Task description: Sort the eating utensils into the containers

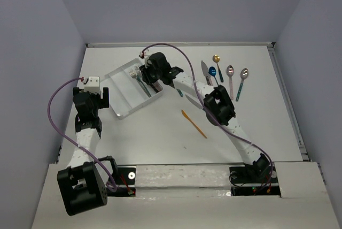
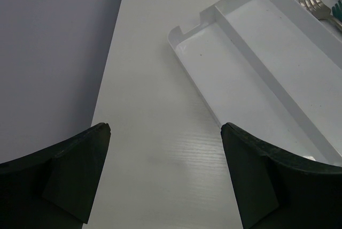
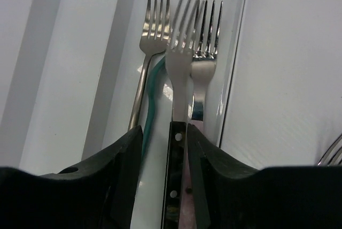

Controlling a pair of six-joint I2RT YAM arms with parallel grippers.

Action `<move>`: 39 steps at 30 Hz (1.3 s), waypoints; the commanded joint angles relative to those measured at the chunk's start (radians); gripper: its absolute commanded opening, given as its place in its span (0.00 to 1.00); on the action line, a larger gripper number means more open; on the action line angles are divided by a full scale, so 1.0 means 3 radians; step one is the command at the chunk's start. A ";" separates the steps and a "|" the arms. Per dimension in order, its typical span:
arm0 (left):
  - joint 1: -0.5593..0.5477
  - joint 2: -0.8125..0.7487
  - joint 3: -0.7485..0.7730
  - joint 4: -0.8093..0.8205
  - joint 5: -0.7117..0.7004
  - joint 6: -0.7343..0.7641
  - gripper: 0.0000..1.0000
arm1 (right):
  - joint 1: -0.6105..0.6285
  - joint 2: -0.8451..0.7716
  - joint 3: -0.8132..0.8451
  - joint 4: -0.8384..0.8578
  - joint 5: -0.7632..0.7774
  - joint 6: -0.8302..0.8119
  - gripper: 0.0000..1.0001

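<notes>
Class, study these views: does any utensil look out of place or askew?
The orange utensil lies alone at mid-table, slanted, apart from the spoons lined up far right. In the tray, the forks overlap rather than lying side by side. Nothing looks spilled or damaged.

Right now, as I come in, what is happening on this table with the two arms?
The right gripper hangs over an outer compartment of the clear tray, astride a dark-handled fork that lies there with two other forks. Its jaws stand wider than the handle, so the fork looks released, not gripped. The left gripper is open and empty above the table beside the tray. Several spoons, a silver knife and an orange knife lie on the table, not yet sorted.
</notes>
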 commanded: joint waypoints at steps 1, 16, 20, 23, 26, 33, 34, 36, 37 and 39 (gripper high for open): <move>0.0010 -0.0010 -0.0044 0.0203 -0.0007 0.0028 0.99 | 0.0056 -0.0390 -0.0075 0.0129 -0.0067 0.0076 0.48; 0.0015 -0.0056 -0.0054 0.0203 -0.0012 0.0049 0.99 | -0.0428 -0.1056 -0.0822 -0.0549 0.0778 0.0531 0.75; 0.0026 -0.0021 0.0236 -0.0067 -0.0561 0.0202 0.99 | -0.0557 -0.0887 -0.0725 -0.0745 0.0664 0.0563 0.79; 0.0112 0.0026 0.0344 -0.0303 -0.0651 0.0355 0.99 | -0.0557 -0.0785 -0.0699 -0.0796 0.0583 0.0389 0.78; 0.0281 0.0102 0.0497 -0.0635 -0.0524 0.0467 0.99 | -0.0557 -0.0749 -0.0760 -0.0812 0.0455 0.0296 0.72; 0.0716 0.0261 0.0636 -0.0830 -0.0375 0.0550 0.99 | -0.0557 -0.0626 -0.0873 -0.0863 0.0440 0.0189 0.63; 0.0731 0.0256 0.0621 -0.0820 -0.0375 0.0540 0.99 | -0.0557 -0.0611 -0.0878 -0.0878 0.0445 0.0184 0.61; 0.0737 0.0200 0.0544 -0.0789 -0.0360 0.0534 0.99 | -0.0527 -0.0570 -0.0898 -0.0909 0.0495 0.0158 0.56; 0.0742 0.0179 0.0514 -0.0779 -0.0345 0.0534 0.99 | -0.0527 -0.0565 -0.0913 -0.0919 0.0541 0.0143 0.54; 0.0747 0.0118 0.0437 -0.0738 -0.0349 0.0519 0.99 | -0.0496 -0.0534 -0.0954 -0.0934 0.0679 0.0097 0.47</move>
